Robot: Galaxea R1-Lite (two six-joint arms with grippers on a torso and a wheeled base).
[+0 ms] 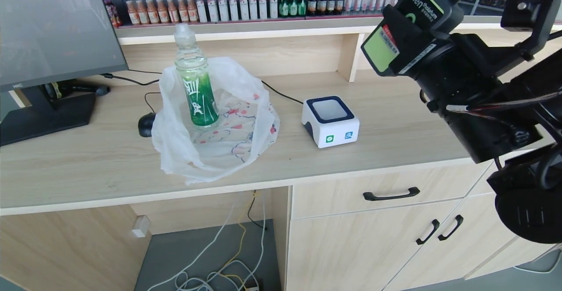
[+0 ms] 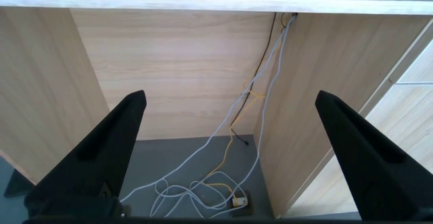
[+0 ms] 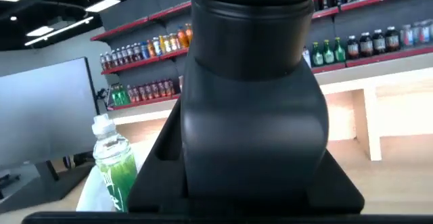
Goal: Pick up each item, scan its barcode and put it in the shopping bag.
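Firstly, the right gripper (image 1: 439, 52) is clamped on a black bottle (image 1: 408, 14), held raised over the right end of the surface (image 1: 395, 120), above and beyond the scanner (image 1: 330, 121). The left gripper (image 2: 230, 97) is in front of the surface edge with its fingers spread wide and nothing between them, facing loose cables (image 2: 203, 183) on the floor. On the surface, the white scanner sits just right of the bag (image 1: 246, 120), apart from it. A green bottle (image 1: 196, 80) stands upright inside the open bag. A mouse (image 1: 146, 124) lies at the bag's left side; a monitor (image 1: 52, 23) stands farther left.
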